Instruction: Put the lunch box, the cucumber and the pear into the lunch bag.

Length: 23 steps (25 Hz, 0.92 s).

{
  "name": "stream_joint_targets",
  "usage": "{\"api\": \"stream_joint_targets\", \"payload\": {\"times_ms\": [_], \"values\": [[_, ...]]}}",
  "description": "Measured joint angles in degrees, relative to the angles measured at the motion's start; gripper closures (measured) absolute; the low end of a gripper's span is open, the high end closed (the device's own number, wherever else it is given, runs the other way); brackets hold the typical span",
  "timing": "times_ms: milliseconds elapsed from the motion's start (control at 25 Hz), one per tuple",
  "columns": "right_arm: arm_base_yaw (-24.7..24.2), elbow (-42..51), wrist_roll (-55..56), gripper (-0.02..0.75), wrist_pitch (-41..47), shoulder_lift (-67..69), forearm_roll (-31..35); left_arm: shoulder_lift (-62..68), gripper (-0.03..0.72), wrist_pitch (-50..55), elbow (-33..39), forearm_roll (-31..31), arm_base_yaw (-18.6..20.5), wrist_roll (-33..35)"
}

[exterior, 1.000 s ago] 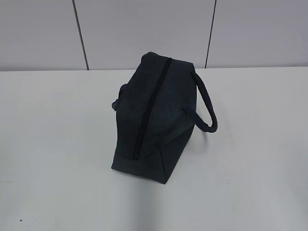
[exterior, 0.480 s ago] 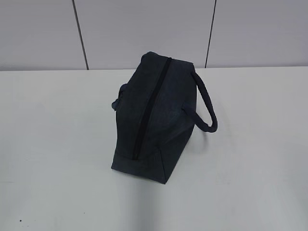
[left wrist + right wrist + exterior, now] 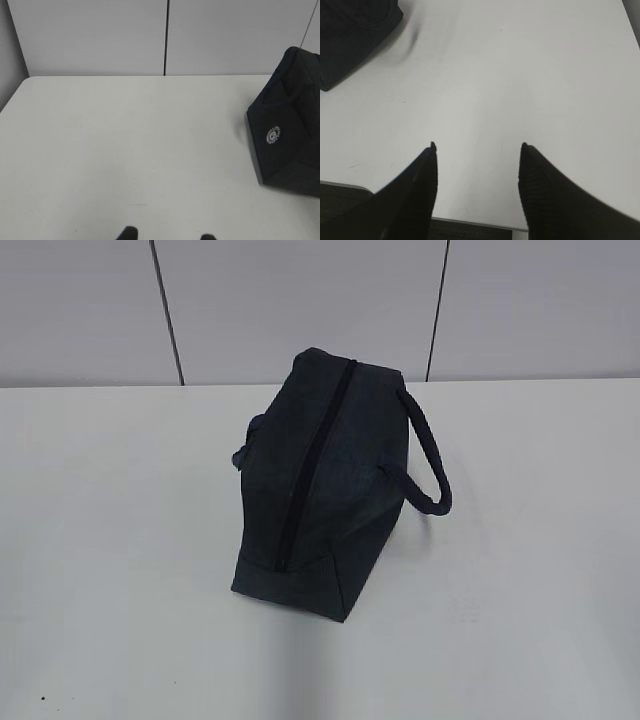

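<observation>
The dark navy lunch bag (image 3: 325, 480) stands in the middle of the white table (image 3: 120, 540), its top zipper shut and one loop handle hanging to the right. It also shows at the right edge of the left wrist view (image 3: 287, 135) and at the top left of the right wrist view (image 3: 355, 35). My left gripper (image 3: 167, 234) is open and empty, well above bare table left of the bag. My right gripper (image 3: 477, 147) is open and empty over the table's near edge, right of the bag. The lunch box, cucumber and pear are out of view. Neither gripper shows in the exterior view.
A pale panelled wall (image 3: 300, 300) runs behind the table. The table's front edge (image 3: 470, 222) lies just under my right gripper.
</observation>
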Motion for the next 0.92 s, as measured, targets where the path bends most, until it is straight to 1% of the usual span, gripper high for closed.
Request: {"api": "stream_joint_targets", "payload": {"times_ms": [920], "values": [[0.0,0.0,0.0,0.325,0.0,0.0,0.0,0.0,0.445,0.0,0.0,0.0,-0.06,0.0]]}}
